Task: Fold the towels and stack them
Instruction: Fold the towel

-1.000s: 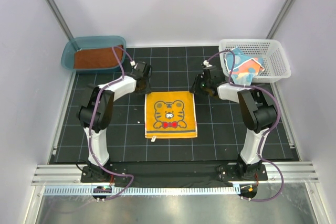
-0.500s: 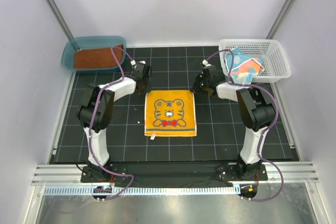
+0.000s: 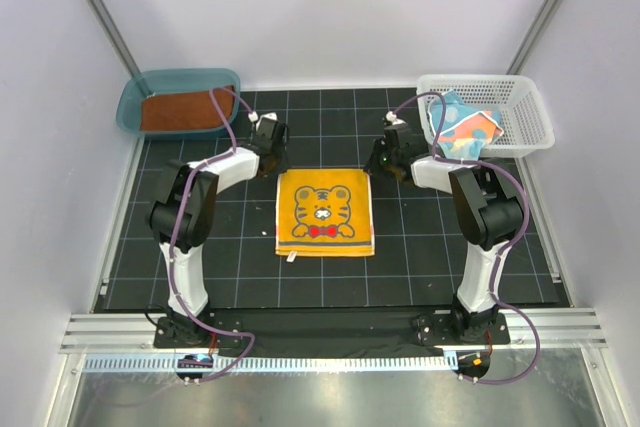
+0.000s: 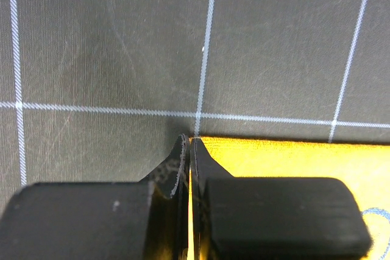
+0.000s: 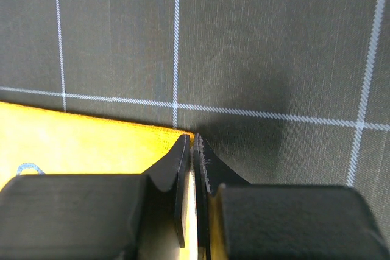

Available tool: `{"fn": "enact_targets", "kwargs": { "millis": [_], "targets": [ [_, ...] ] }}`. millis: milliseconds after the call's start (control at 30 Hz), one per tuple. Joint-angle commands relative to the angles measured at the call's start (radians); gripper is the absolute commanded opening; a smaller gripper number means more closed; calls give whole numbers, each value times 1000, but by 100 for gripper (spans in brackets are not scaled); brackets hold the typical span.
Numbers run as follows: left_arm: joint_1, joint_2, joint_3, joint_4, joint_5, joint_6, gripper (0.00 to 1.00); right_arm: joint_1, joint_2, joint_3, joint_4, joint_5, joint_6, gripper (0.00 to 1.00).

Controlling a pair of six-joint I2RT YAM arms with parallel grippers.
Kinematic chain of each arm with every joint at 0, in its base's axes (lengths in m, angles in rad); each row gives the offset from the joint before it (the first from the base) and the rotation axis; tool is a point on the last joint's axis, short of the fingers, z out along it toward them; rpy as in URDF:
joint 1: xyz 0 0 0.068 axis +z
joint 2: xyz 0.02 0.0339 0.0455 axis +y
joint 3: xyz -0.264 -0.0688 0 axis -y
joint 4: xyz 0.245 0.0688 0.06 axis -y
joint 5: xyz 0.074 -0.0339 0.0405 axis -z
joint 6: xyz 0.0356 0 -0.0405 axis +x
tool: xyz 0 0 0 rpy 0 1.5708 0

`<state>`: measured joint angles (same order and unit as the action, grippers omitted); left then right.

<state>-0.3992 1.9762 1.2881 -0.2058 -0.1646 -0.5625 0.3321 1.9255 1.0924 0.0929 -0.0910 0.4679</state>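
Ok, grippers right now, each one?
Left gripper: closed on the towel, far left corner.
Right gripper: closed on the towel, far right corner.

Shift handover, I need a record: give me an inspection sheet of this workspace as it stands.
Surface: black gridded mat, flat.
Job's things: yellow tiger towel spread flat at centre; rust-brown towel in teal tub; spotted teal towel bunched in white basket.
Clutter: nothing seen.
Grippers: left gripper and right gripper each shut on a far corner of the yellow tiger towel.
Cables: purple cables loop at each wrist, off the towel.
Surroundings: white walls; metal rail at near edge.
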Motion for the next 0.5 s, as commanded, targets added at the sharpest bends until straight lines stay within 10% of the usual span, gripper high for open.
{"fn": "enact_targets", "kwargs": {
  "millis": [0, 467],
  "targets": [
    [11, -63, 19, 88, -16, 24, 0, 4, -45, 34, 67, 40, -21, 10],
    [17, -246, -127, 195, 2, 4, 0, 4, -186, -72, 143, 33, -20, 10]
  ]
}}
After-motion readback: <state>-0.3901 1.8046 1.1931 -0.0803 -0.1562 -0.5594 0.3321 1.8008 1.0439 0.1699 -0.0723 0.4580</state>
